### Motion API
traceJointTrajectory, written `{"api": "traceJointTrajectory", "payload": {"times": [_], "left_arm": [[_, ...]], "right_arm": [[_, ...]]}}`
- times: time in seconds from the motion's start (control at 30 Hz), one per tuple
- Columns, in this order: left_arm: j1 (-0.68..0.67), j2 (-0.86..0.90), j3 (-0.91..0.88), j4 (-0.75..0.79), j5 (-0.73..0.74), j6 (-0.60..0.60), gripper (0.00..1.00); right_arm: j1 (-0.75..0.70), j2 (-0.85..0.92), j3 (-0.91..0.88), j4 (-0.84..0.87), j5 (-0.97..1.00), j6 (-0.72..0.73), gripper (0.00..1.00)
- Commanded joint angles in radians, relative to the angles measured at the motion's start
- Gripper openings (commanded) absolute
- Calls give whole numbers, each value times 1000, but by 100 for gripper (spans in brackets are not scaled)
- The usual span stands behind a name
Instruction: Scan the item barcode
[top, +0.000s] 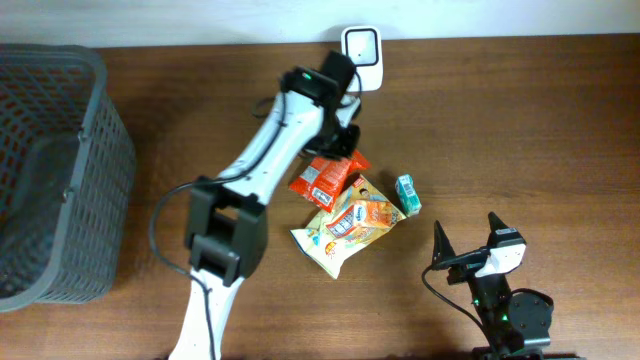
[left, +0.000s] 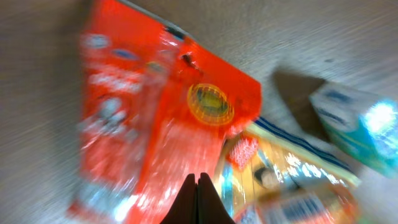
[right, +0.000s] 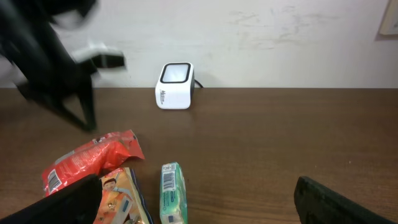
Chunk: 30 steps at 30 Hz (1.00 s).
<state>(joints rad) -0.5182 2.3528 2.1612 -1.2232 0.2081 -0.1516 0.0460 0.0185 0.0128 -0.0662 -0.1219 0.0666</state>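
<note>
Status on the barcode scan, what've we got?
Left claw shut, empty, above red snack pack. Right claw open, idle. Pack on table, short of scanner. Yellow pack beside it.

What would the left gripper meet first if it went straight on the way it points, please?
Most likely the red snack packet, ahead of the shut left gripper; blur leaves depth unclear.

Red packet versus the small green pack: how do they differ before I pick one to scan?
The red packet is larger and crinkled; the green pack is small and slim. The red packet lies by the left gripper; the green pack lies farther off, past the yellow bag. Both lie flat on the table, barcode showing.
</note>
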Motion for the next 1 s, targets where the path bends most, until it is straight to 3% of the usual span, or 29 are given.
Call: {"api": "traceJointTrajectory", "payload": {"times": [0.0, 0.13, 0.4, 0.43, 0.5, 0.57, 0.63, 0.7, 0.8, 0.9, 0.93, 0.97], "left_arm": [[-36, 95, -31, 49, -10, -35, 0], [-32, 130, -22, 73, -46, -43, 0], [91, 3, 398, -240, -98, -42, 1], [105, 1, 403, -273, -105, -42, 4], [126, 4, 379, -344, -105, -42, 27], [131, 4, 307, -370, -100, -42, 43], [124, 4, 217, -356, -93, -42, 49], [108, 4, 80, -290, -93, -42, 82], [111, 4, -50, -177, -92, -46, 87], [139, 4, -56, -137, -55, -46, 89], [148, 4, -57, -128, -47, -46, 88], [158, 4, -59, -127, -48, -46, 76]], "right_arm": [[7, -4, -7, -1, -1, -7, 98], [7, -4, -7, -1, -1, -7, 98], [7, -4, -7, -1, -2, -7, 98], [7, -4, -7, -1, -2, -7, 98], [7, -4, -7, -1, -1, -7, 98], [7, -4, -7, -1, -1, -7, 98], [7, -4, -7, -1, -2, -7, 98], [7, -4, -7, -1, -2, -7, 98], [7, -4, -7, -1, -1, -7, 98], [7, -4, -7, -1, -1, -7, 98], [7, -4, -7, -1, -2, -7, 98], [7, -4, -7, -1, -1, -7, 98]]}}
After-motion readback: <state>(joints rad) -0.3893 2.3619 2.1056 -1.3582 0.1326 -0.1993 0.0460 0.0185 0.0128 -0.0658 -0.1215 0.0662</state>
